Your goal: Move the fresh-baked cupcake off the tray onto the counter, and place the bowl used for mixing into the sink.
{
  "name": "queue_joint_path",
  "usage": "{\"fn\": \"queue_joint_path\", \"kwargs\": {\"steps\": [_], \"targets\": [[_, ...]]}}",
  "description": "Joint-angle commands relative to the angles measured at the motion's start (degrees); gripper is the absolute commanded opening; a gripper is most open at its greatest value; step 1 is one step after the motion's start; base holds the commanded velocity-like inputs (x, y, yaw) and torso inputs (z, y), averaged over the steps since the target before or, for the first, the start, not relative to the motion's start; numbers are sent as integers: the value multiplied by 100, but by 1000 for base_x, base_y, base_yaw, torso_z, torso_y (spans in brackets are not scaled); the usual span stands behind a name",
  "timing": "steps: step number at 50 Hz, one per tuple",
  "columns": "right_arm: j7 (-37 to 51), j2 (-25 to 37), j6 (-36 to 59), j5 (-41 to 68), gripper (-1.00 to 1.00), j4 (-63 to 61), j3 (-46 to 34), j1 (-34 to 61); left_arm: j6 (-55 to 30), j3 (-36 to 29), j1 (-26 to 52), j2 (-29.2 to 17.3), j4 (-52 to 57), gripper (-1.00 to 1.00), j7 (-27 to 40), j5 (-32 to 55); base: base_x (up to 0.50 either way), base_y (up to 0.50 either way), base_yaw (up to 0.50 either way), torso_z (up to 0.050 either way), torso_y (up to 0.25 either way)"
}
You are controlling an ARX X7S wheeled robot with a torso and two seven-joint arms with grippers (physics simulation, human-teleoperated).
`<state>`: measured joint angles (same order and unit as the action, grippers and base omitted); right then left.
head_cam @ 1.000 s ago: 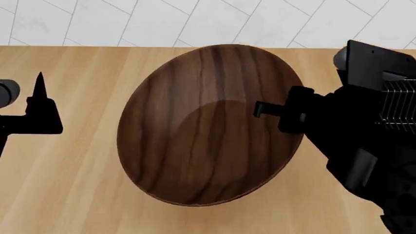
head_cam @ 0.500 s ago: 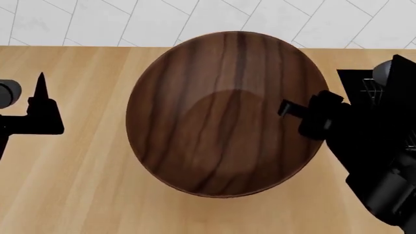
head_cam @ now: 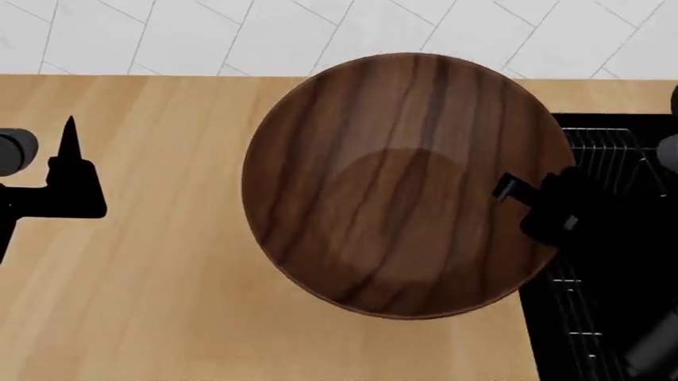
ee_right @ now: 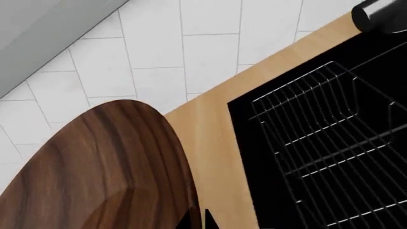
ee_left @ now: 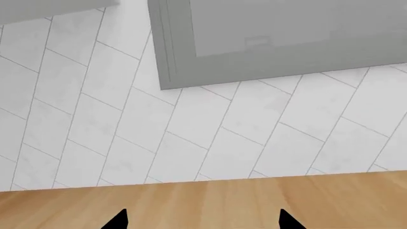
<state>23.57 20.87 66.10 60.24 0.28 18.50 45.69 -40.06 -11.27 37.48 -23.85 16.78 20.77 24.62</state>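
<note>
**Item: the bowl** (head_cam: 408, 186), large, round, dark-brown walnut grain, streaked; interior faces the head camera, flat base visible.

**Location:** lifted above the counter (head_cam: 138, 278), its 3 o'clock edge overhanging the sink (head_cam: 625, 262) and wire rack (ee_right: 330, 124).

**Holder:** right gripper (head_cam: 529, 202), clamped on the bowl's rim at 3 o'clock. Left gripper (ee_left: 200, 220) idle at 9 o'clock, fingers spread, empty.

**Risks:**
- One-sided rim pinch on a wide bowl; it could pivot or slip out.
- Most of the bowl hangs over the counter; early release would likely land it on the sink's edge.
- The rack may keep it from settling flat.

**Not in view:** cupcake, tray.
</note>
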Motion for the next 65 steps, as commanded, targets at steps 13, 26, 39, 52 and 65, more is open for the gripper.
{"fn": "queue_joint_path", "kwargs": {"steps": [13,26,39,52,65], "targets": [[168,96,-173,82,-100,-6,136,51,18,-82,-4,-5,11,100,13,-9,1,-500,0,0,0],[125,121,-250,48,-100,44,77,22,62,-101,-27,-5,-16,100,20,-14,1,-500,0,0,0],[77,166,-323,-5,-100,114,14,-11,35,-105,-21,-22,20,100,35,11,1,-500,0,0,0],[49,168,-409,-75,-100,184,-76,-14,90,-134,-41,-21,-30,100,30,0,1,-500,0,0,0],[5,178,-495,-144,-100,268,-166,3,146,-143,-55,-15,-91,100,25,0,1,-500,0,0,0]]}}
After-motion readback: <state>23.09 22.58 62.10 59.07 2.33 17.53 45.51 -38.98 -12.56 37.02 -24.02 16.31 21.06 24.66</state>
